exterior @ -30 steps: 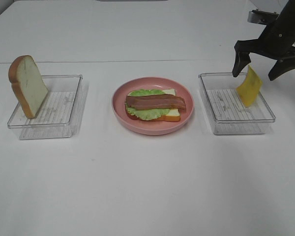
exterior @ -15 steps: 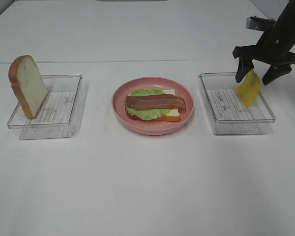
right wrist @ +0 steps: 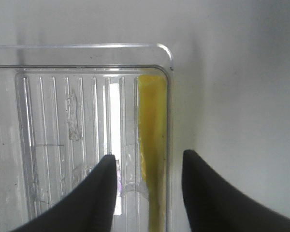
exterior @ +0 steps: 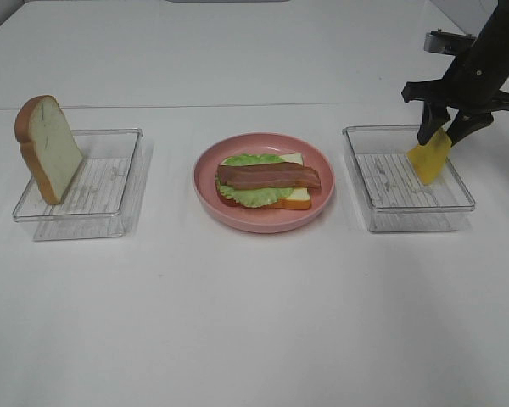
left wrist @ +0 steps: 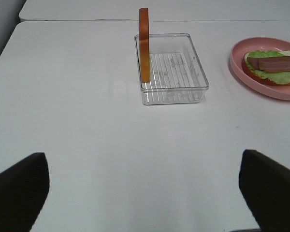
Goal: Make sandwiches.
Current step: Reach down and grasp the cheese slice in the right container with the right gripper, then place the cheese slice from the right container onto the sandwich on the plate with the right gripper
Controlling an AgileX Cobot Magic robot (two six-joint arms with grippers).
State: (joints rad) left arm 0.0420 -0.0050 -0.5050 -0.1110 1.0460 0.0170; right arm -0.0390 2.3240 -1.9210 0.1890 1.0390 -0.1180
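One cheese slice [exterior: 429, 161]: leaning in right-side tray [exterior: 407, 222] — thin, likely light, floppy; I'd pinch its top edge.
Right pincer [exterior: 439, 138]: astride it, not yet clamped.
Left pincer [left wrist: 142, 159]: gaping, idle.
Sandwich [exterior: 267, 182]: mid-frame on pink plate [exterior: 263, 225] — untopped.

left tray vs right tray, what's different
The left tray holds a bread slice standing at its left wall; the right tray holds a cheese square leaning at its right side. No gripper is near the left tray; the right gripper straddles the right tray's cheese. Both are clear and ribbed.
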